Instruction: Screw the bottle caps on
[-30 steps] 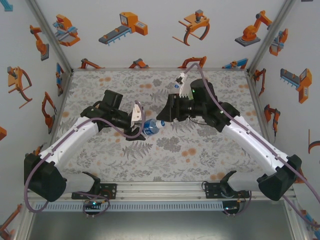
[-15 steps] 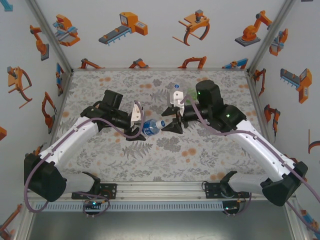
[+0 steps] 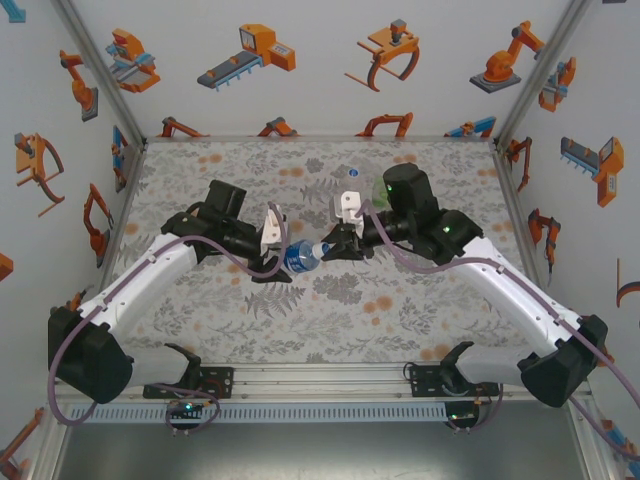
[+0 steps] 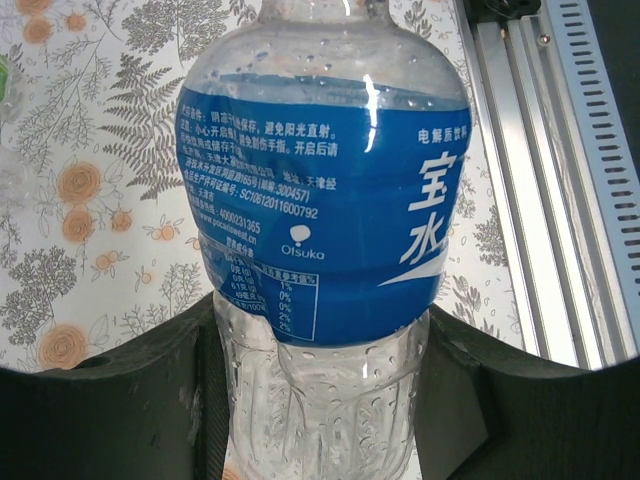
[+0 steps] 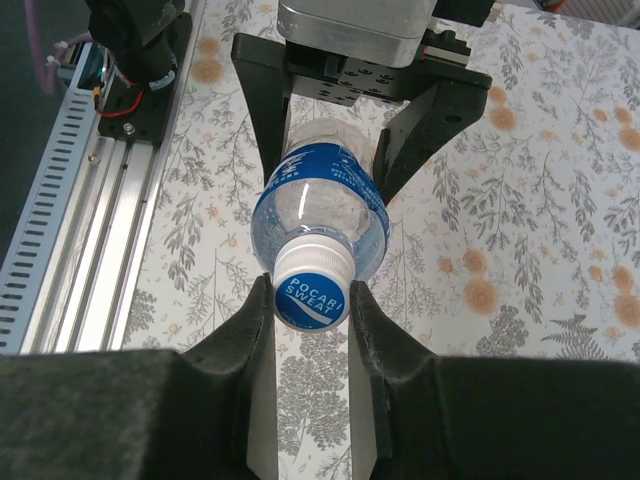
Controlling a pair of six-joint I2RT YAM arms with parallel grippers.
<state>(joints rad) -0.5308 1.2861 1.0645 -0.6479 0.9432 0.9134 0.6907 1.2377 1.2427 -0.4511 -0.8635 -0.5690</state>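
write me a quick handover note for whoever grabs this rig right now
Left gripper: shut on the body of the blue-label bottle, holding it tilted with its neck up toward the right arm.
Right gripper: shut on the white cap, which sits on that bottle's neck.
Elsewhere: a green-tinted bottle and a colourless bottle seem to stand behind the right arm; a blue cap shows on the colourless one.
Done: cap placed and gripped; how tight it is cannot be told.
Left: twist this cap home, then check the other two bottles.
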